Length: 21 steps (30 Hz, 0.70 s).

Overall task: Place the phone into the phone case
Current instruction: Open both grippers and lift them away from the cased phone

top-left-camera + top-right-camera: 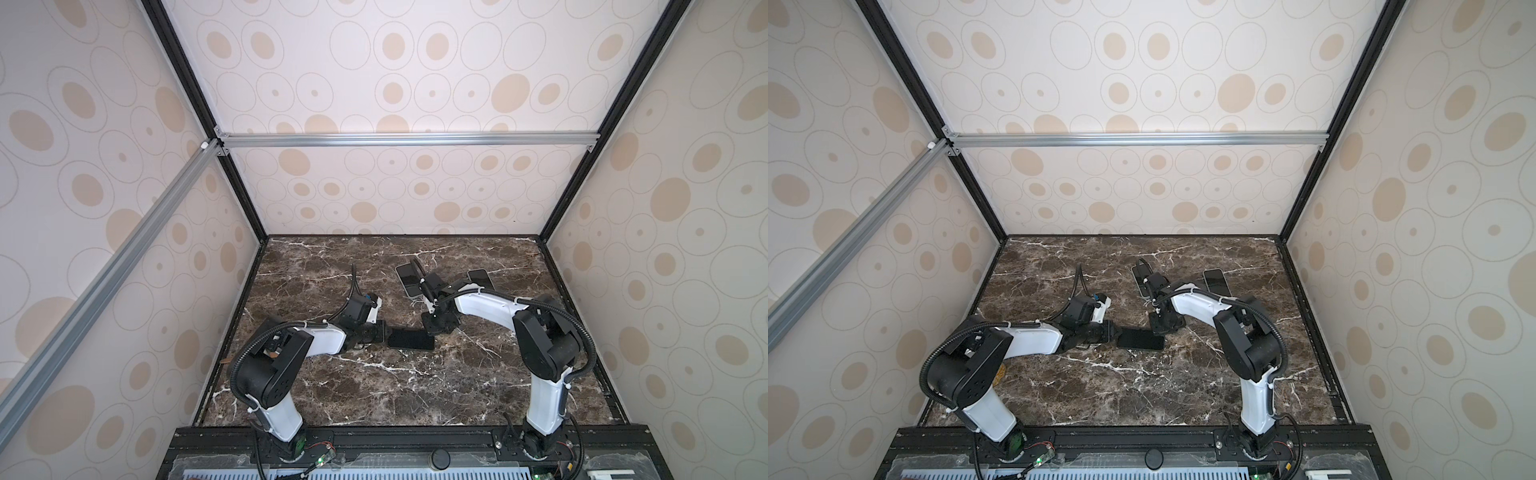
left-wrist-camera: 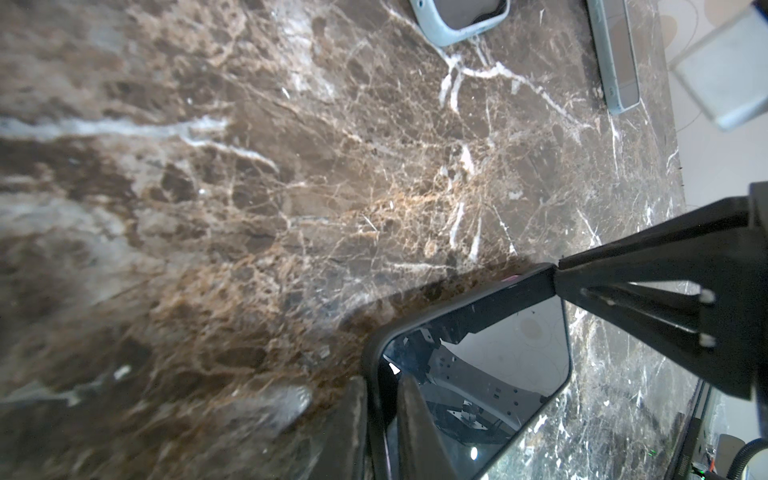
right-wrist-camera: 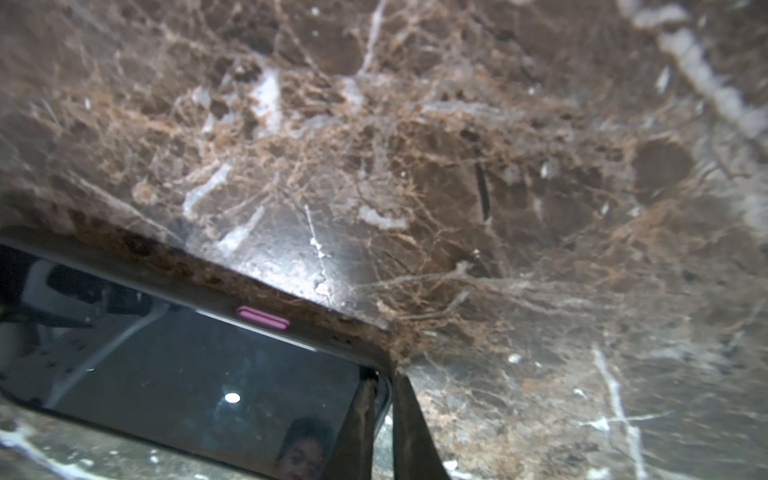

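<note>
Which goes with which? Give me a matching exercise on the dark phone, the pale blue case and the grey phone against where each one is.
Things:
1 dark phone
2 pale blue case
3 grey phone

Places:
A at the back, furthest right
B in the middle, held by left pincer and right pincer
C at the back, near the centre

Pairs: 1-B, 2-C, 3-A

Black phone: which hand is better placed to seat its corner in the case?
Right, probably: right hand pinches the far corner of the black phone; left hand clamps its other end.
</note>
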{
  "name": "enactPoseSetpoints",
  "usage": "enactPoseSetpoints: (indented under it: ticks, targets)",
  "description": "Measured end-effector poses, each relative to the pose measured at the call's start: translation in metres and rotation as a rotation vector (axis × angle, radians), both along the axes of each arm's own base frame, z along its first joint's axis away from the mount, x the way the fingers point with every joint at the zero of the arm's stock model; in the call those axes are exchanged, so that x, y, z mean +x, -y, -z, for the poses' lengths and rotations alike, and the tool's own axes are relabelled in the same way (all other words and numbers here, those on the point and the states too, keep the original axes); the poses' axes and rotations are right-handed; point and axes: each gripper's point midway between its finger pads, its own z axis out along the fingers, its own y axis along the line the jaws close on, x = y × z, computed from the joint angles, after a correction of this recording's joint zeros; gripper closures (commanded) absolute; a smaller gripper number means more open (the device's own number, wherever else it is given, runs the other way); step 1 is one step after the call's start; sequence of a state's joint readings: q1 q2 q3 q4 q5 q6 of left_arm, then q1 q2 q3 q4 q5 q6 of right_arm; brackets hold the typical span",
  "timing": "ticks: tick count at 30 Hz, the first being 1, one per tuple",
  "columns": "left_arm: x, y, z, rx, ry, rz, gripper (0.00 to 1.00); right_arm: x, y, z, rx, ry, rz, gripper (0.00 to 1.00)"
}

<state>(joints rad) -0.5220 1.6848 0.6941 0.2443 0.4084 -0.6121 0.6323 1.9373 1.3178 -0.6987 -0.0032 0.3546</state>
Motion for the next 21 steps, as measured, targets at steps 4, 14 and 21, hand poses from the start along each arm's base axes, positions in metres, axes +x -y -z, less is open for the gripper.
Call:
enactPoseSetpoints:
  ticks: [4,14,21]
  targets:
    - [0.005,-0.006,-0.016,-0.001,0.039,-0.013,0.84,-0.004,-0.001,-0.003,-0.031,0.016,-0.048,0.81]
    - [0.032,-0.027,-0.122,0.032,0.335,-0.023,0.77,0.005,-0.022,-0.066,0.094,0.179,-0.221,0.51]
    - [0.02,-0.049,-0.192,0.121,0.621,0.024,0.54,0.004,-0.051,-0.098,0.211,0.3,-0.529,0.24]
